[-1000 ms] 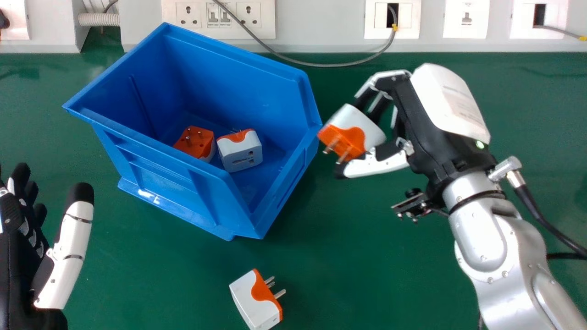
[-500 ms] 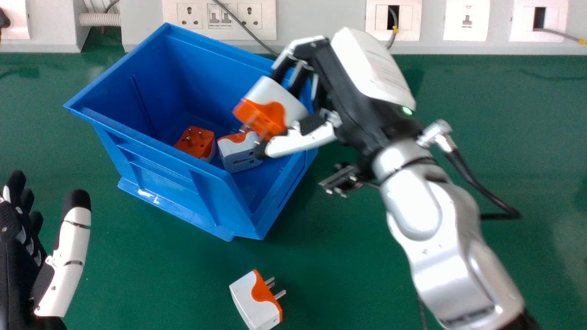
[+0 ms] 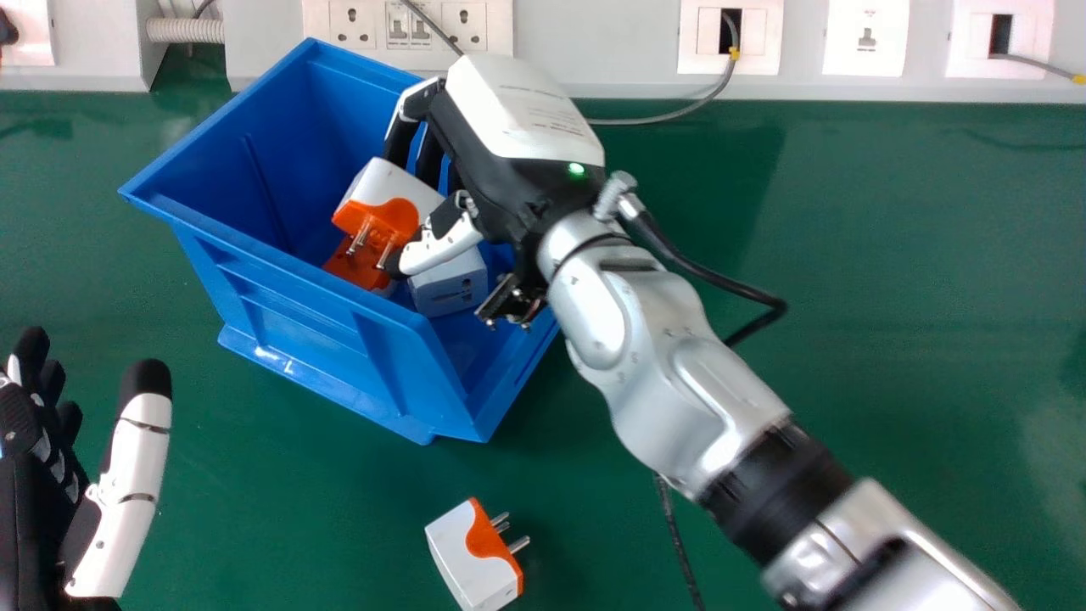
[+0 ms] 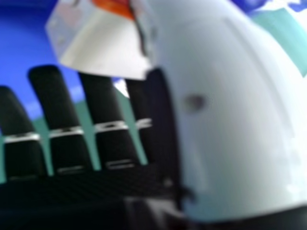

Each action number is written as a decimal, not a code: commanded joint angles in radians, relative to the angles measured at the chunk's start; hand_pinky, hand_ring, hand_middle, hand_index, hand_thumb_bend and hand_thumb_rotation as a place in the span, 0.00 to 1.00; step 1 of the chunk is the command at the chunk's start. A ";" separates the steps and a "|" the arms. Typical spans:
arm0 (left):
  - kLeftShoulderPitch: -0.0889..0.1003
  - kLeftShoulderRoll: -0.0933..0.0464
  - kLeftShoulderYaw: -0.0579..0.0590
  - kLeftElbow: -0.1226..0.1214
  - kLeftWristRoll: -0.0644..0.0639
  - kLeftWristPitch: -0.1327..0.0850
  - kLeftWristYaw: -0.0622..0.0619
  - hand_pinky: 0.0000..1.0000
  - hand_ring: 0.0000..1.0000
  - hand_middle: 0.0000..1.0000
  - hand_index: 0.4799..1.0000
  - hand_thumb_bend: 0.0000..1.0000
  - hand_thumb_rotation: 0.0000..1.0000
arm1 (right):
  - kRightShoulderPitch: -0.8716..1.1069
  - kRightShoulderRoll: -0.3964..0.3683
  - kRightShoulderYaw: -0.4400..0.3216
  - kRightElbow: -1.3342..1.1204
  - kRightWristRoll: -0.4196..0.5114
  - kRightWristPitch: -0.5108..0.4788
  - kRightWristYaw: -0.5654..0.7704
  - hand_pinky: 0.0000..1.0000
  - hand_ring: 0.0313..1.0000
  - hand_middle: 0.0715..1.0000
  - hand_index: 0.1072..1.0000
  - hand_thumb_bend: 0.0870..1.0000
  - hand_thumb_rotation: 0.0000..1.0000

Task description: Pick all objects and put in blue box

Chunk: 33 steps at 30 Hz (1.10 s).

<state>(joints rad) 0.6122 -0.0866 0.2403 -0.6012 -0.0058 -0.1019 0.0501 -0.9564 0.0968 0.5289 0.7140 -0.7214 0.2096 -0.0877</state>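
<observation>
1. The white-and-orange travel plug adapter [image 3: 386, 182] is up in the robot's right hand [image 3: 501, 174], over the inside of the blue box [image 3: 305, 331], its orange end and metal pins tilted down towards the box's near wall.
2. That hand has the adapter pinched, thumb on one side and bent fingers on the other; the right hand view too shows it caught between them.
3. Just below sits the orange-faced adapter [image 3: 348, 270], pins up on the box floor, and beside it the white socket adapter [image 3: 450, 288]. Whether the held one touches either, I can't tell from here.
4. Out on the green tabletop [image 3: 891, 297], nearer than the box, the loose white-and-orange adapter [image 3: 465, 552] lies with its pins pointing right.
5. Over at the left edge, the left hand [image 3: 131, 458] has its fingers and thumb spread wide, nothing between them.
6. Behind it all, the wall socket panel [image 3: 463, 47] stands past the box, and a thin grey cable [image 3: 662, 119] loops down by the wall.
</observation>
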 commanded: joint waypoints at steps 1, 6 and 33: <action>0.011 -0.006 -0.004 -0.021 0.002 -0.027 0.009 1.00 1.00 1.00 1.00 0.43 0.55 | -0.090 0.041 -0.006 0.068 0.003 -0.008 -0.037 0.32 0.42 0.48 0.43 0.44 0.11; 0.022 -0.010 -0.008 -0.023 0.024 -0.029 0.014 1.00 1.00 1.00 1.00 0.38 0.52 | -0.155 0.082 -0.017 0.226 0.029 -0.002 -0.070 0.28 0.36 0.44 0.43 0.44 0.14; -0.063 0.011 -0.012 0.035 0.025 -0.031 0.020 1.00 1.00 0.99 0.96 0.50 0.57 | 0.228 -0.067 -0.124 -0.487 0.135 -0.019 -0.003 0.50 0.66 0.74 0.68 0.48 0.06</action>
<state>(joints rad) 0.5541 -0.0886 0.2309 -0.5603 0.0017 -0.1206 0.0662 -0.7847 0.0467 0.4224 0.3861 -0.5647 0.1631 -0.1058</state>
